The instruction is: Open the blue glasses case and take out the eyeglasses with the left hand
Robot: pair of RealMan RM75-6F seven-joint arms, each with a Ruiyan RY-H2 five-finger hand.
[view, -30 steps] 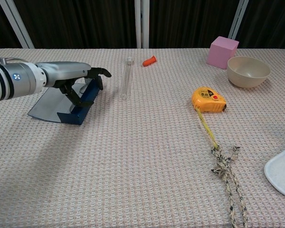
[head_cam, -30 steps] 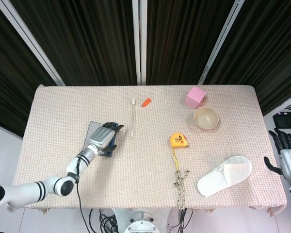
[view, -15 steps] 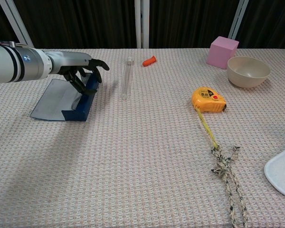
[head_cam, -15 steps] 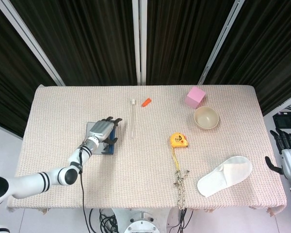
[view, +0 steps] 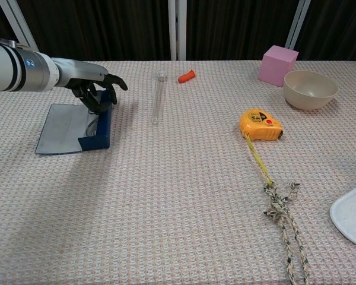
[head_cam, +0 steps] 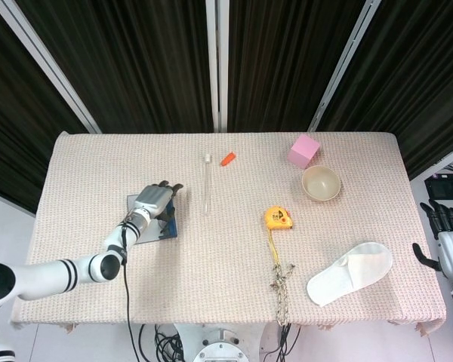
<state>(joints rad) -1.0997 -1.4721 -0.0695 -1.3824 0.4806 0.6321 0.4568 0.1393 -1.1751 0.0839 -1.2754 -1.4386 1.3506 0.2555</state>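
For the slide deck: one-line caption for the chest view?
Left hand reaches into the opened blue glasses case on the woven tablecloth.

A long table (head_cam: pixel 83 162) stands before dark curtains, covered in a beige woven cloth (view: pixel 166 196); on it, toward the left, lies the blue glasses case (view: pixel 97 133), opened flat with its grey lid spread beside it; just right of that a clear tube (view: pixel 158 98) lies lengthwise, a small orange piece (view: pixel 187 76) to the right of its far end; mid-table sits a yellow tape measure (view: pixel 260 124), its tape run out to a knotted rope (view: pixel 282 208); far right are a pink block (view: pixel 277 64), a cream bowl (view: pixel 310 89) and a white slipper (head_cam: pixel 349 272).
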